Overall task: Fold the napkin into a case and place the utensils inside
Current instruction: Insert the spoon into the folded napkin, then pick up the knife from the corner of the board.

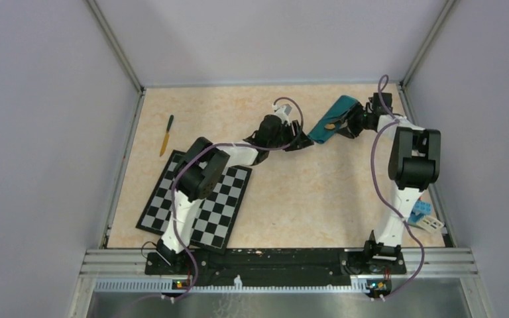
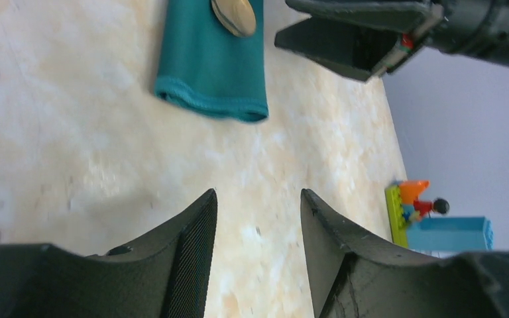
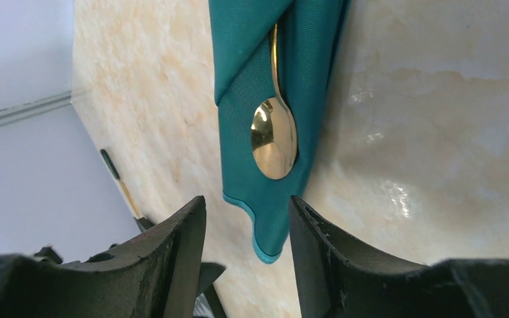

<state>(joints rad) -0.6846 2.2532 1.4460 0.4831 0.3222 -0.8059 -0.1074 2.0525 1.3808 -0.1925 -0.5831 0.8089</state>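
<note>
Spoon [image 3: 274, 142] sits tucked in the case [image 3: 238, 86]; left gripper [image 2: 257, 199] and right gripper [image 3: 246, 202] gape empty.

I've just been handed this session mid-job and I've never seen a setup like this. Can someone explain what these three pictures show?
The left arm and right arm are robot arms bolted at the near edge of a table. The wide picture looks down from above and behind them. The other two pictures come from a camera on each wrist, with that arm's own dark fingers at the bottom. The left end effector and right end effector are both open and hold nothing. Close to both lies the teal napkin, folded narrow, with a gold spoon tucked into it and its bowl showing. A green-handled utensil lies apart at the far left. A checkerboard mat lies under the left arm, and toy blocks sit at the right edge.
</note>
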